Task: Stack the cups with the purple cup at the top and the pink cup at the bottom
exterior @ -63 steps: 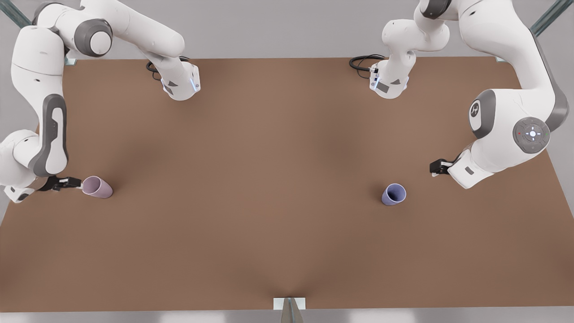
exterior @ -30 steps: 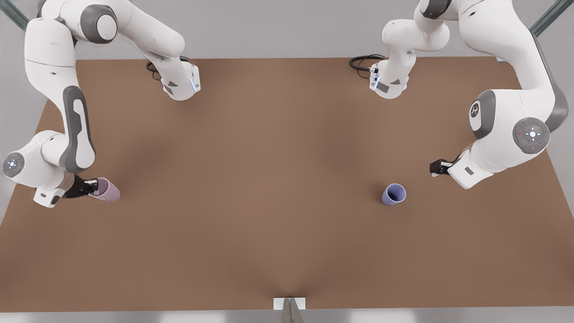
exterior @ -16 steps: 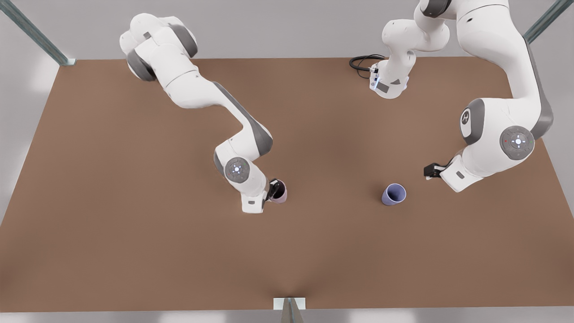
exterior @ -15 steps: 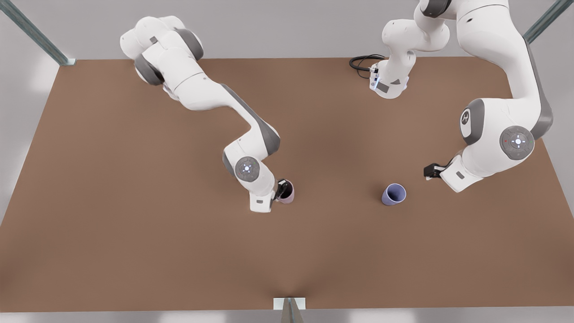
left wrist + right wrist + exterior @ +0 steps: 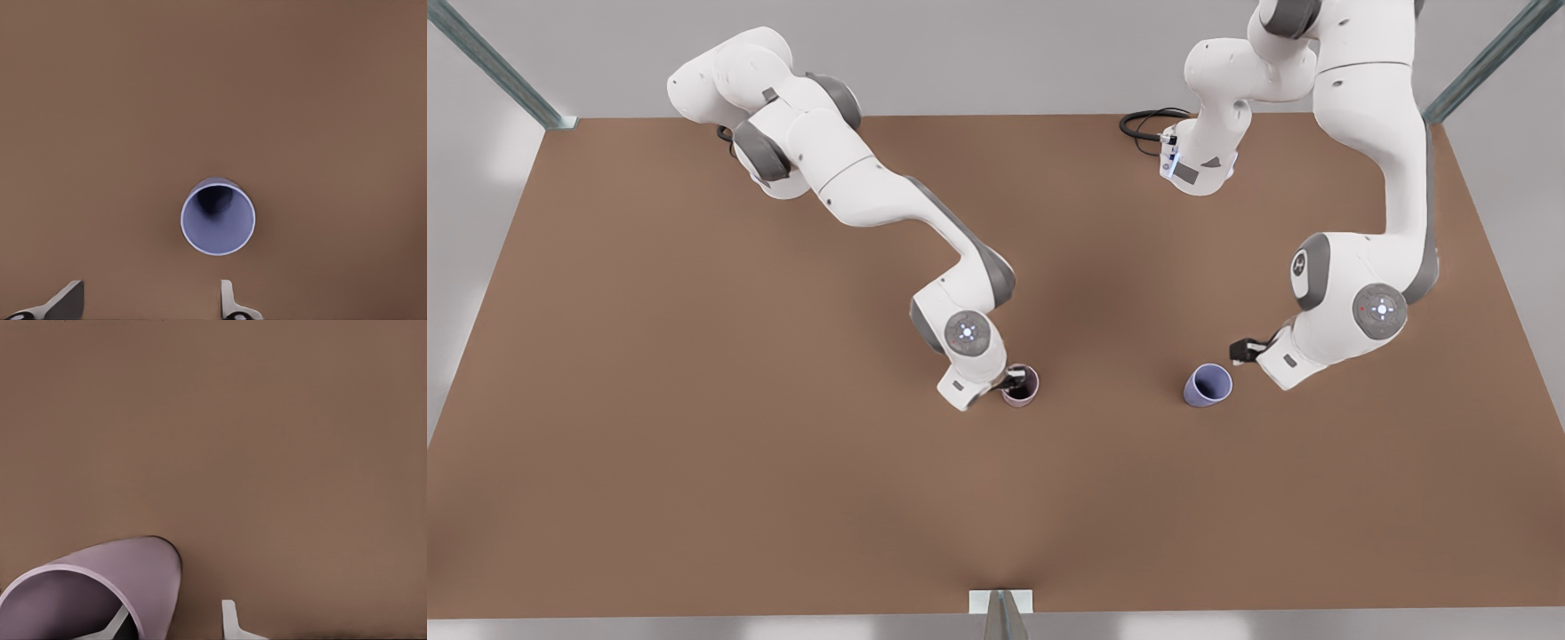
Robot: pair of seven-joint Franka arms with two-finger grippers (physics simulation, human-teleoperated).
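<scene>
The pink cup (image 5: 1028, 388) is near the table's middle in the front view, mouth up. My right gripper (image 5: 1011, 384) is open around its rim. In the right wrist view one finger is inside the pink cup (image 5: 100, 577) and the other is outside its wall, around the right gripper (image 5: 175, 623). The purple cup (image 5: 1208, 385) stands upright on the table toward the front view's right. My left gripper (image 5: 1240, 349) hovers open just beyond it, apart from it. The left wrist view looks down into the purple cup (image 5: 217, 215), with the open left gripper (image 5: 148, 305) beside it.
The brown table (image 5: 694, 462) stretches wide on all sides. A black cable (image 5: 1143, 124) coils by the arm base (image 5: 1199, 164) at the back. A small metal bracket (image 5: 1000, 604) sits at the front edge.
My right gripper has carried the pink cup from the front view's left edge to the table's middle. My left arm has shifted closer to the purple cup, which has not moved.
</scene>
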